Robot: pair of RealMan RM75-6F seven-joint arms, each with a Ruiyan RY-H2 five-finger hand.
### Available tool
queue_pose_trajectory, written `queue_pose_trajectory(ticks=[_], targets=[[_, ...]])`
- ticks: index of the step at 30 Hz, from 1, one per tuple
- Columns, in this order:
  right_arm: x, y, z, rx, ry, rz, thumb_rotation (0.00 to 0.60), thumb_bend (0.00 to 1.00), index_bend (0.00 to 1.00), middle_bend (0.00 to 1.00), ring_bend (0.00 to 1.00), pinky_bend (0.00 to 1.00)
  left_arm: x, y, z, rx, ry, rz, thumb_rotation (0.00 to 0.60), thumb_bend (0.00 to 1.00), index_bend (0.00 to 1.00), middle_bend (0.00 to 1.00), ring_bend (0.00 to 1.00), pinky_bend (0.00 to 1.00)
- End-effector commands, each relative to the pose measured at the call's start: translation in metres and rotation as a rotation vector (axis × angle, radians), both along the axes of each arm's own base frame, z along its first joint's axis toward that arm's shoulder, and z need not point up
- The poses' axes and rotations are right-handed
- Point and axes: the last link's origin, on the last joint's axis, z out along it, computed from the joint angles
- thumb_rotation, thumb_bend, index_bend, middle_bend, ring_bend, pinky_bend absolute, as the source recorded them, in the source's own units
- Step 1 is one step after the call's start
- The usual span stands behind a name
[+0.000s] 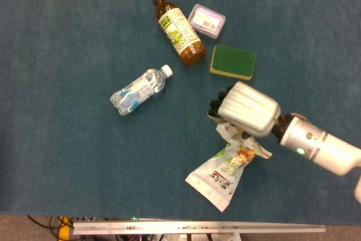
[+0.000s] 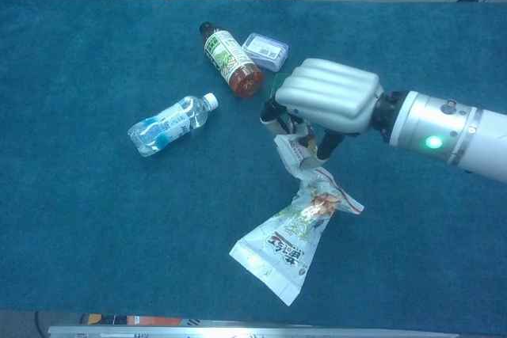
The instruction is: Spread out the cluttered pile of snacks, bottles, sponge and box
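- The step in hand appears to be the moving of one small snack packet away from the other items, as part of spreading the pile out.
- The right robot hand is pinching this small white packet between its fingers, with the packet hanging crumpled below the fingertips in the chest view.
- The robot hand is hovering with its back turned up and its fingers curled downward, the silver forearm reaching in from the right side of both views.
- The held packet is sitting just above the top edge of a larger snack bag, which is lying flat on the blue surface; whether the two are touching cannot be told.
- The green sponge is lying just beyond the robot hand, apart from it.
- A brown bottle and a small clear box are lying close together at the far side, near the sponge.
- A clear water bottle is lying on its side, well apart to the left.
- The next move probably calls for carrying the small packet to a bare patch of the surface, away from the larger bag, and then releasing it there.
- The left robot hand is not showing in either view.
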Motion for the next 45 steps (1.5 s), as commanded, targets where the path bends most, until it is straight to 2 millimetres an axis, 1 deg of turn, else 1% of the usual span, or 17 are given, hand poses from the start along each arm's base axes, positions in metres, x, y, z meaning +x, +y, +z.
queue_pose_trajectory(ticks=[1, 3, 8, 12, 18, 20, 22, 24, 26, 30, 33, 45], targets=[[-0.006, 0.007, 0.006, 0.005, -0.002, 0.008, 0.600, 0.05, 0.67, 0.59, 0.57, 0.66, 0.000, 0.001, 0.000, -0.002, 0.003, 0.004, 0.600, 0.26, 0.14, 0.12, 0.08, 0.13], [-0.006, 0.006, 0.005, -0.010, -0.007, 0.019, 0.600, 0.05, 0.67, 0.59, 0.57, 0.66, 0.000, 0.002, -0.001, -0.006, 0.004, 0.001, 0.600, 0.26, 0.14, 0.12, 0.08, 0.13], [0.003, 0.006, -0.010, 0.011, -0.006, 0.033, 0.600, 0.05, 0.67, 0.59, 0.57, 0.66, 0.005, 0.005, -0.004, -0.015, -0.002, -0.019, 0.600, 0.26, 0.14, 0.11, 0.08, 0.13], [0.008, 0.006, -0.014, 0.018, -0.014, 0.036, 0.600, 0.05, 0.67, 0.59, 0.56, 0.66, 0.004, 0.002, -0.002, -0.008, 0.001, -0.013, 0.600, 0.26, 0.14, 0.11, 0.08, 0.13], [0.003, 0.015, -0.025, 0.067, 0.049, 0.052, 0.600, 0.05, 0.67, 0.58, 0.55, 0.66, 0.002, 0.000, -0.001, -0.008, 0.002, 0.001, 0.600, 0.26, 0.14, 0.11, 0.08, 0.13], [0.000, 0.019, -0.026, 0.082, 0.077, 0.060, 0.600, 0.05, 0.64, 0.57, 0.53, 0.66, 0.002, 0.000, -0.001, -0.010, 0.002, -0.002, 0.600, 0.26, 0.14, 0.11, 0.08, 0.13], [-0.003, 0.022, -0.024, 0.096, 0.100, 0.064, 0.600, 0.05, 0.58, 0.55, 0.51, 0.66, 0.002, 0.001, -0.001, -0.010, 0.003, -0.004, 0.600, 0.26, 0.14, 0.11, 0.08, 0.13], [-0.005, 0.024, -0.021, 0.105, 0.111, 0.063, 0.600, 0.05, 0.47, 0.51, 0.48, 0.66, 0.003, 0.002, -0.001, -0.009, 0.002, -0.007, 0.600, 0.26, 0.14, 0.11, 0.08, 0.13], [-0.007, 0.024, -0.017, 0.105, 0.112, 0.054, 0.600, 0.05, 0.39, 0.47, 0.45, 0.65, 0.003, 0.003, -0.002, -0.011, 0.004, -0.012, 0.600, 0.26, 0.14, 0.11, 0.08, 0.13], [-0.009, 0.021, -0.010, 0.076, 0.103, 0.043, 0.600, 0.05, 0.27, 0.41, 0.41, 0.61, 0.005, 0.006, -0.003, -0.018, 0.007, -0.019, 0.600, 0.26, 0.13, 0.11, 0.08, 0.13], [-0.011, 0.018, -0.005, 0.052, 0.087, 0.030, 0.600, 0.05, 0.24, 0.40, 0.40, 0.60, 0.007, 0.007, -0.004, -0.021, 0.007, -0.024, 0.600, 0.26, 0.13, 0.11, 0.08, 0.13], [-0.021, -0.001, 0.019, -0.075, 0.023, -0.044, 0.600, 0.05, 0.24, 0.40, 0.40, 0.59, 0.009, 0.011, -0.005, -0.027, 0.014, -0.038, 0.600, 0.26, 0.13, 0.11, 0.08, 0.13]])
